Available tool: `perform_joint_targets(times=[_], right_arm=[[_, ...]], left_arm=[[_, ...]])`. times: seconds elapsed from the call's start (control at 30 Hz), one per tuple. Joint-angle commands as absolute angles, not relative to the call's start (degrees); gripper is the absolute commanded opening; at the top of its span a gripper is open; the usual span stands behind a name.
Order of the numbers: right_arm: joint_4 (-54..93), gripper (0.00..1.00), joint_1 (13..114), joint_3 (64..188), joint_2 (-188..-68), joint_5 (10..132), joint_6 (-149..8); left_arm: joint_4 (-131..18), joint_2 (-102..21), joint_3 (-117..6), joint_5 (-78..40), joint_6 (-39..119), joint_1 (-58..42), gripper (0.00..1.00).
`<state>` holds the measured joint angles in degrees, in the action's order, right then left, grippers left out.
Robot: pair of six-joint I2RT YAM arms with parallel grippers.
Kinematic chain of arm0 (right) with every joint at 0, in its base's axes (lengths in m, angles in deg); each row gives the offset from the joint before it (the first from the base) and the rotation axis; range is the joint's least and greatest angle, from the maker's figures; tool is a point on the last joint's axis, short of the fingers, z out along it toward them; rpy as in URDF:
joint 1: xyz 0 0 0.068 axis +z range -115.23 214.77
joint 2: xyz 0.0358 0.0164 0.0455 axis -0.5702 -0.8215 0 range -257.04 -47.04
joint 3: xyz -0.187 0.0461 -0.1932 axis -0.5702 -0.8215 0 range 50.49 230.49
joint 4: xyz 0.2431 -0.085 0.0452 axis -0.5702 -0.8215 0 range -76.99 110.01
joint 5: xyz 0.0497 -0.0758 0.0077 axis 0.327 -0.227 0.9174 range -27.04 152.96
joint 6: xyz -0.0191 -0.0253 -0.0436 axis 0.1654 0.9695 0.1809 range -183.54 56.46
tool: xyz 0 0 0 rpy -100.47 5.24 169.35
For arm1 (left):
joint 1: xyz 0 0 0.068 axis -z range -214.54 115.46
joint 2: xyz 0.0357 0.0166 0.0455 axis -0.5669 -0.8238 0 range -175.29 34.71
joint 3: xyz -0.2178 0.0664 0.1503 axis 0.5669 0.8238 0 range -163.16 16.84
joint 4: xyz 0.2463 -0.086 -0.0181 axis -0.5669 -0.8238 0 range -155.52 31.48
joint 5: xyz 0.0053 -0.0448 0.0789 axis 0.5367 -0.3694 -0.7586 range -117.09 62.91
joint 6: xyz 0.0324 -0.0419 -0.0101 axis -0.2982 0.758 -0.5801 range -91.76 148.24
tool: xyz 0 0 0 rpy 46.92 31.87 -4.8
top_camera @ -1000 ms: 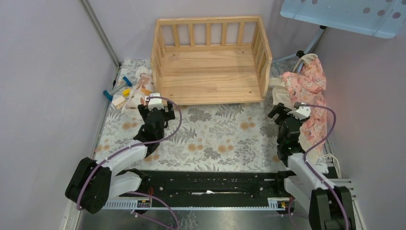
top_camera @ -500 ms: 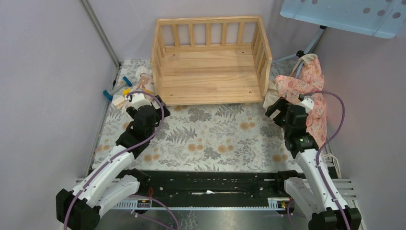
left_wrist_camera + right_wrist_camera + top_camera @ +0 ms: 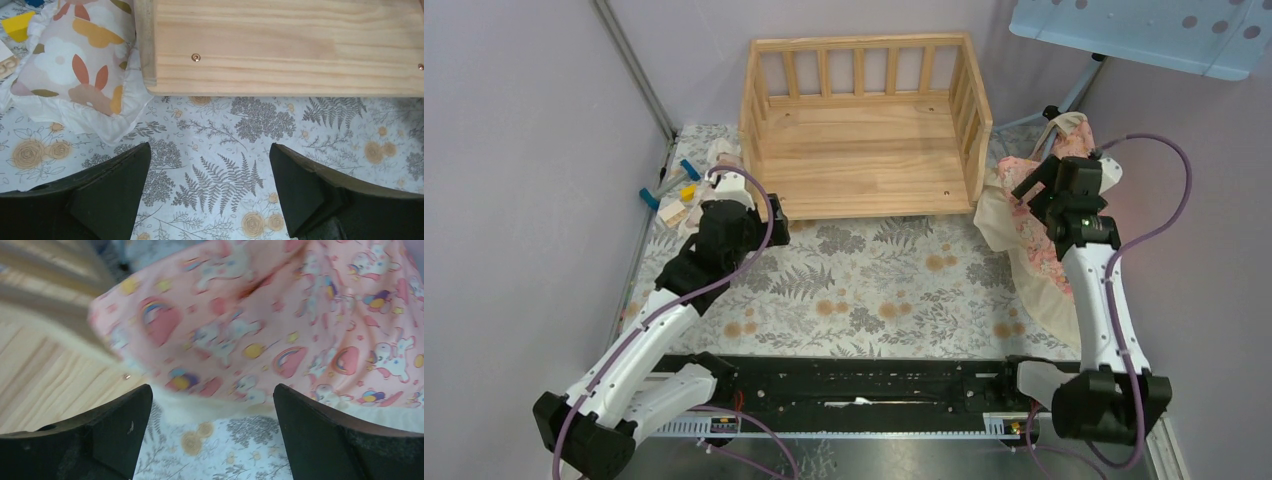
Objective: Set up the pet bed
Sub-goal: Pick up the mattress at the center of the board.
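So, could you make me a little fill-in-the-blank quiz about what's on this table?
1. The bed has low rails on ___ sides.
2. In the top view, the pillow lies just ___ of the bed.
3. The left gripper and the right gripper are both ___.
4. The right gripper faces a cushion whose main colour is ___.

Missing words: three; left; open; pink.

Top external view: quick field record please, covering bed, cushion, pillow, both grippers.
Bed: light-wood slatted pet bed, plank base bare
Cushion: pink patterned cream-ruffled cushion, heaped right of bed
Pillow: small cream orange-leaf pillow, against bed's left front corner
Left gripper: open, empty, over floral cloth beside pillow
Right gripper: open, empty, over cushion
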<state>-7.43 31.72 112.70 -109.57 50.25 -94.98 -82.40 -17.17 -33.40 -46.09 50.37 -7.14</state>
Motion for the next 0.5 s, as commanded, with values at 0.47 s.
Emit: perform_joint_targets(times=[0.47], right_arm=[[-1.55,0.98,8.87,120.97,-122.15,78.7,-105.69]], left_arm=[[-81.42,-13.9,-30.61,-44.57,48.65,-7.03,0.99]])
